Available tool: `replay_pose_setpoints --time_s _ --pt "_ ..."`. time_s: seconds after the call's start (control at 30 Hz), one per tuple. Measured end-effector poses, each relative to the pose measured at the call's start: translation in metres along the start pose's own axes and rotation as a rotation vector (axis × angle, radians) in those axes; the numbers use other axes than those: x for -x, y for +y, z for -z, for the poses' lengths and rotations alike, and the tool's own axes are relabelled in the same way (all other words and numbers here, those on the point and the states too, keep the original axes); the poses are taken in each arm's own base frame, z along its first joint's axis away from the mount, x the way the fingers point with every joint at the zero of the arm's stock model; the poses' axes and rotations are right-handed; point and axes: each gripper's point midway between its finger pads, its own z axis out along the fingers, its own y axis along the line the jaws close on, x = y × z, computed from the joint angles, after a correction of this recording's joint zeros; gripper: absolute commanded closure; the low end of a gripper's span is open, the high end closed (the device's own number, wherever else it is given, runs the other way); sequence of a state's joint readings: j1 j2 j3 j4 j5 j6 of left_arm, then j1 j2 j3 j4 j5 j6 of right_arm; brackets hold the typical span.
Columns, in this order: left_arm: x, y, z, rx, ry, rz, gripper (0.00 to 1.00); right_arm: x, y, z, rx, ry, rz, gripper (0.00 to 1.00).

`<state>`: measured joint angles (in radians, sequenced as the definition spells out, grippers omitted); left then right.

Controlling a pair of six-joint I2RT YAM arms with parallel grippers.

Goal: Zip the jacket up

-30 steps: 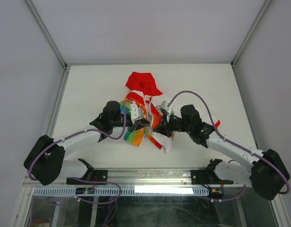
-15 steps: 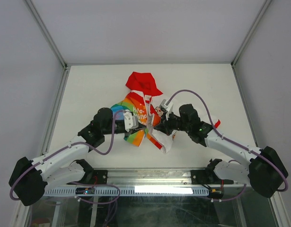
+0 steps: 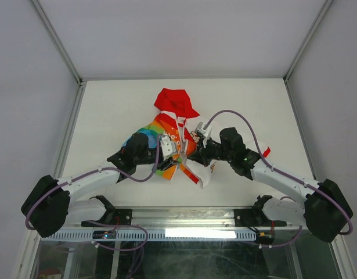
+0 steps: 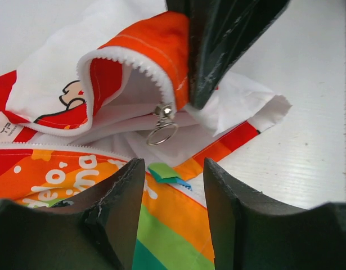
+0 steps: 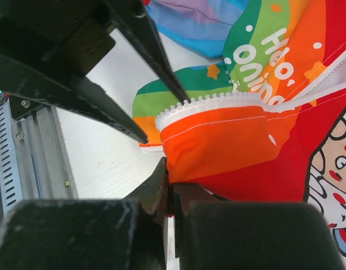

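The jacket (image 3: 166, 129) lies crumpled mid-table, with its red hood (image 3: 175, 102) at the far end and its rainbow lettered panel toward the left. My right gripper (image 3: 194, 152) is shut on the orange-red front edge of the jacket (image 5: 229, 140) and holds it raised, with the white zipper teeth (image 5: 206, 104) along the top. My left gripper (image 4: 173, 166) is open over the rainbow panel (image 4: 167, 225). The metal zipper slider with its ring pull (image 4: 163, 121) hangs just beyond its tips, untouched. In the top view the left gripper (image 3: 178, 156) is close beside the right one.
The white table (image 3: 108, 110) has grey walls at the left, right and back. A metal rail (image 3: 184, 218) runs along the near edge. The right arm's purple cable (image 3: 236, 116) loops above the jacket. A red cuff (image 3: 266, 152) shows beyond the right arm.
The left arm pulled back to the left, then came in again toward the zipper. The right gripper kept its hold on the jacket edge and barely moved.
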<state>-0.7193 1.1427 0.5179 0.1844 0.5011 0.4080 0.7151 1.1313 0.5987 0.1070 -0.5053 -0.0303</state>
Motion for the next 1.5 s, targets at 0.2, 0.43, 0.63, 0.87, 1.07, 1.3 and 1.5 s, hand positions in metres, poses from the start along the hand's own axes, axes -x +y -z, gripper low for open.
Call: replay_pose_setpoints --time_s 0.2,0.43,0.63,0.87,1.07,1.3,1.5 --pt "-0.005 0.018 -0.008 0.010 0.014 -0.003 0.48 0.000 0.003 0.000 0.016 0.000 0.001 1.00" --pt "0.005 0.022 -0.006 -0.023 -0.039 -0.018 0.49 0.002 0.005 0.001 0.026 -0.007 0.005 1.00" --pt "0.011 0.008 -0.012 -0.125 -0.072 -0.018 0.53 0.003 0.006 0.002 0.030 -0.008 0.006 1.00" --pt "0.018 0.008 -0.017 -0.158 -0.087 -0.019 0.82 0.002 0.006 0.002 0.032 -0.008 0.006 1.00" --pt "0.019 0.008 -0.017 -0.164 -0.083 -0.024 1.00 0.002 0.006 0.002 0.032 -0.008 0.006 1.00" --pt "0.026 0.010 -0.004 -0.120 -0.067 -0.027 1.00 0.008 0.004 0.001 0.024 -0.026 0.011 1.00" --pt "0.031 0.006 0.008 -0.039 -0.058 -0.050 0.93 0.015 0.005 -0.002 0.034 -0.039 -0.006 1.00"
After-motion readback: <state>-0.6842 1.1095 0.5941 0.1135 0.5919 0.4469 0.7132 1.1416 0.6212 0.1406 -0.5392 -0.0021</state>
